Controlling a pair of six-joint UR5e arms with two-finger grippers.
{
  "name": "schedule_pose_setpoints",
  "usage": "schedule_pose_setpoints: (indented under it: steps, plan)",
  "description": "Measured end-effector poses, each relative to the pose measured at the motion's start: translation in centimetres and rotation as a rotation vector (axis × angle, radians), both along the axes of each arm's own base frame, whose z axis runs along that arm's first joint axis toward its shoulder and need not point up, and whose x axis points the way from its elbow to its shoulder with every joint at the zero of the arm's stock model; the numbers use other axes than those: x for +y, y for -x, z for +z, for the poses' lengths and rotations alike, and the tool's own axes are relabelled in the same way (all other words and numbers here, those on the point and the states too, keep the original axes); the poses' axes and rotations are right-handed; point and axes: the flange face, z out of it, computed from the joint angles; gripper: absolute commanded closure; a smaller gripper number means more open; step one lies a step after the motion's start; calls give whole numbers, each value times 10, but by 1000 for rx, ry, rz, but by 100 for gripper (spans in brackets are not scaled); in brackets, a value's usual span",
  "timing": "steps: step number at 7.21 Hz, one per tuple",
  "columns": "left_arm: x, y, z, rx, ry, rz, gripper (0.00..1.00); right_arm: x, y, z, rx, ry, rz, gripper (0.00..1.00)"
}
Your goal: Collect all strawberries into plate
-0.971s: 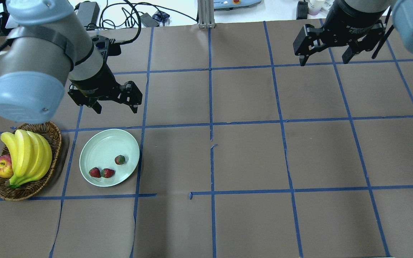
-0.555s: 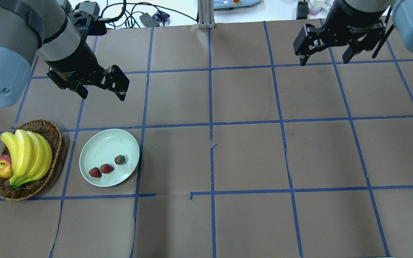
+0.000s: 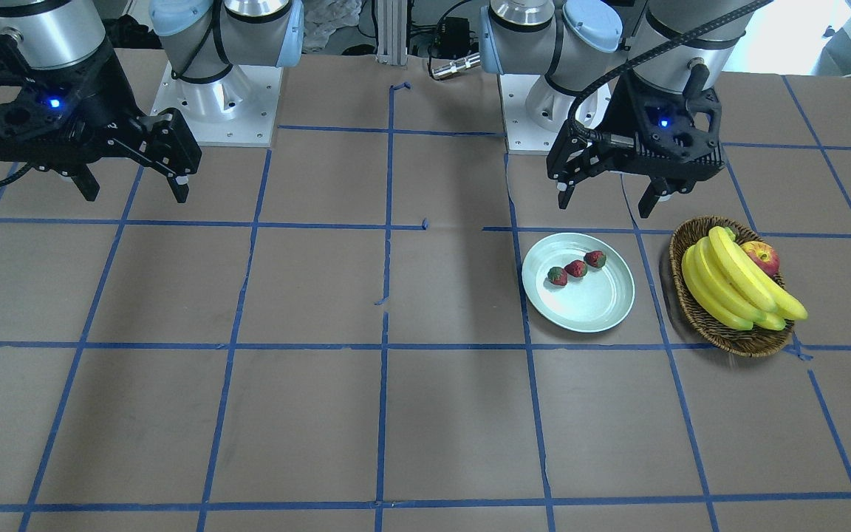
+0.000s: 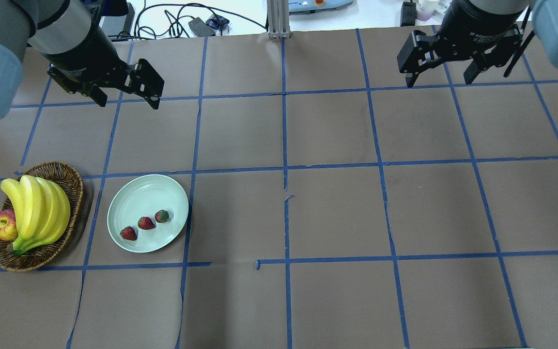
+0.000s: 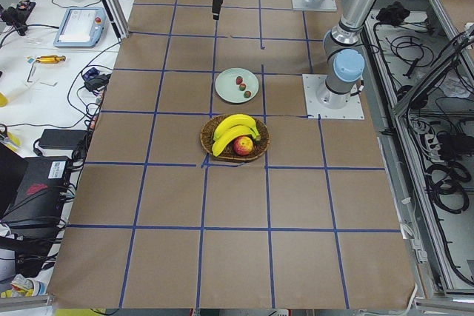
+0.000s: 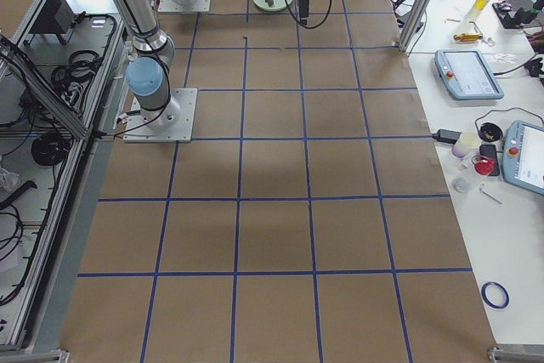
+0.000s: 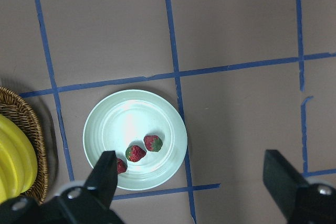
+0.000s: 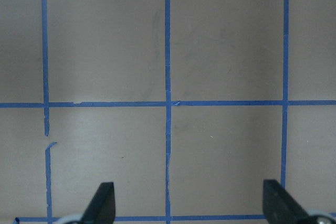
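Observation:
Three strawberries (image 4: 129, 233) (image 4: 146, 223) (image 4: 162, 216) lie in a row on the pale green plate (image 4: 133, 194) at the table's left. They also show in the front view (image 3: 575, 268) and in the left wrist view (image 7: 135, 153). My left gripper (image 4: 127, 103) is open and empty, raised well beyond the plate towards the far side. My right gripper (image 4: 439, 83) is open and empty, high over the far right of the table, with only bare paper under it in its wrist view.
A wicker basket (image 4: 73, 184) with bananas (image 4: 37, 208) and an apple (image 4: 3, 225) stands just left of the plate. The table is brown paper with a grid of blue tape lines. Cables and devices lie beyond the far edge.
My left gripper has moved away from the plate, towards the far left, and stays open. The middle strawberry has rolled a little towards the far side. The right arm has not moved.

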Motion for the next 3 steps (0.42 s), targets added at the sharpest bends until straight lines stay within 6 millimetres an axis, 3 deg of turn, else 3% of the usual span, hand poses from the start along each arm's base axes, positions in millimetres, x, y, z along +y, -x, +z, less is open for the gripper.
schedule_pose_setpoints:
  steps: [3]
  plan:
    - [-1,0,2,4,4,3,0,1,-1,3,0,-9,4,0]
